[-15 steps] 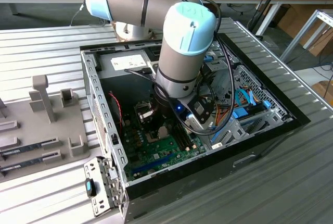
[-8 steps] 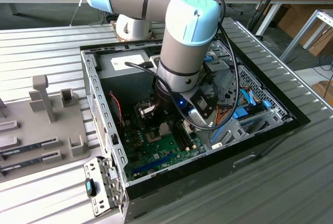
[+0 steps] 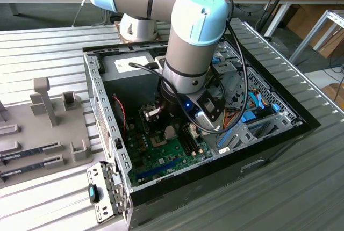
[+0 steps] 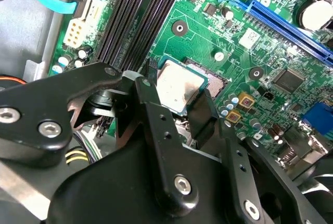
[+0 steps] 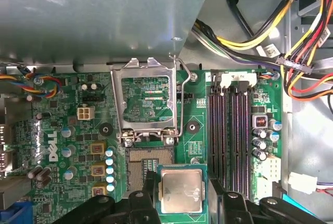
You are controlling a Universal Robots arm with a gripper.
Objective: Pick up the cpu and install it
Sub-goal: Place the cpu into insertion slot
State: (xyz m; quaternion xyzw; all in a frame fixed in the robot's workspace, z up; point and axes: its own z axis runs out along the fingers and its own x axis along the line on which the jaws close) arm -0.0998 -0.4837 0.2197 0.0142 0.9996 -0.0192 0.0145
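Gripper (image 5: 180, 197) clenched on cpu (image 5: 180, 188), mid-frame in exterior view, hovering partly over open socket (image 5: 140, 168). Install step underway; seating calls for square alignment, gentle lowering.

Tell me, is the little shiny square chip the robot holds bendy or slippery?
Probably stiff: the chip looks like a flat metal-topped plate, lying straight between the fingers of the gripper. Perhaps slippery, since that top is smooth and only its thin edges seem pinched. Likely light, being small and thin.
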